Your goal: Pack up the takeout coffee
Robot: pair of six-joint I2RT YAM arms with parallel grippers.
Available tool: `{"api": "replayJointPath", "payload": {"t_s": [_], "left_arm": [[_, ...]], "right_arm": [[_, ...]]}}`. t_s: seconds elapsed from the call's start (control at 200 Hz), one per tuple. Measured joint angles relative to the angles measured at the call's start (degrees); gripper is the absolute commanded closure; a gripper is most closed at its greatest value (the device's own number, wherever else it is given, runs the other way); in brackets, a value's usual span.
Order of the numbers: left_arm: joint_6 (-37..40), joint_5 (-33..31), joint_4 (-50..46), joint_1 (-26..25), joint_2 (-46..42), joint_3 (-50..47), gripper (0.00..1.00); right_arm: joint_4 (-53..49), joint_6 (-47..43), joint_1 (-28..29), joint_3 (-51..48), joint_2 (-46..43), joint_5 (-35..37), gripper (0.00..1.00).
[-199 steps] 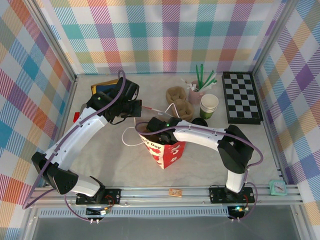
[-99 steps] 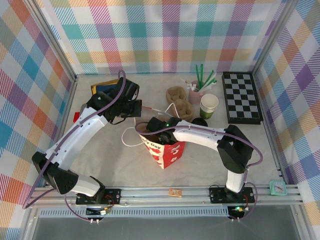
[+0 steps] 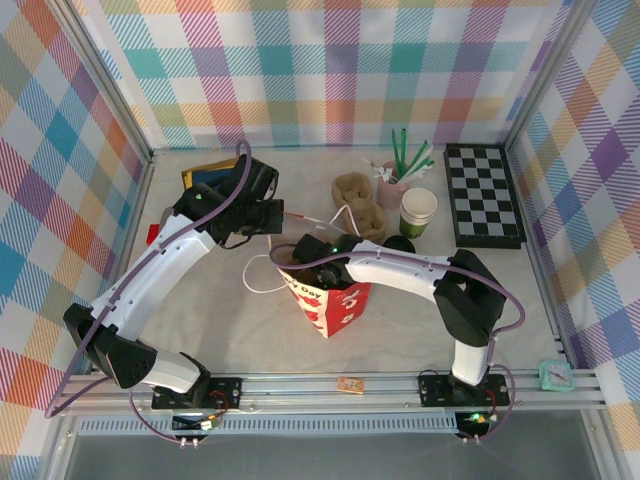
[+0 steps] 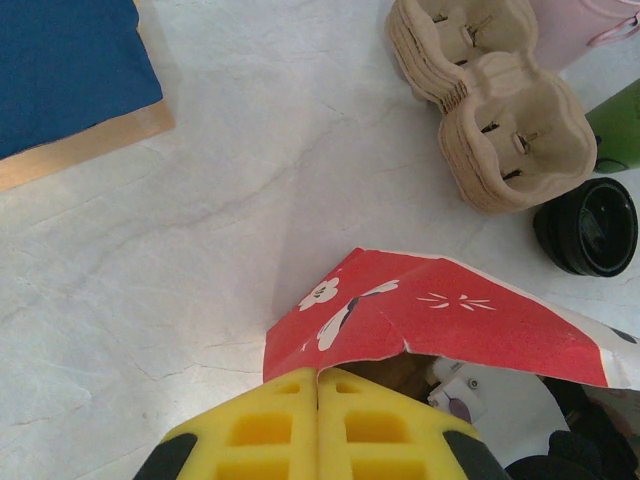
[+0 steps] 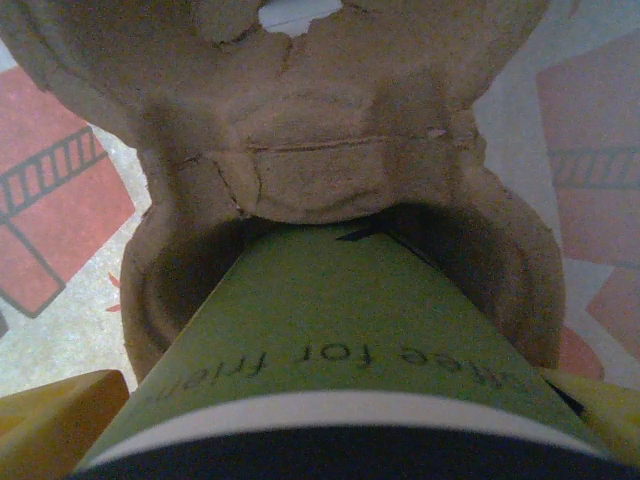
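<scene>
Takeout coffee (image 5: 340, 330) stands in cardboard carrier (image 5: 320, 170) between jaws of open right gripper (image 5: 325, 410); left gripper (image 4: 318, 420) pinches bag (image 4: 440, 310)

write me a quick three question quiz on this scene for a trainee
1. True or false: the left pincer is shut on the red bag at its rim.
2. The takeout coffee sits in: A a cardboard carrier well; B a glass jar; C a metal tray.
3. What colour is the loose lid beside the spare carriers?
Key: 1 true; 2 A; 3 black.
</scene>
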Motion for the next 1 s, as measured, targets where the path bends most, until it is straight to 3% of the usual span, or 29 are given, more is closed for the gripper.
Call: {"api": "replayJointPath", "payload": {"t_s": [1.001], "left_arm": [[0.0,-0.24,0.04,0.02,1.07,0.0,1.0]], "right_arm": [[-6.8,-1.29,-0.33,3.61,-0.39,0.87,0.01]]}}
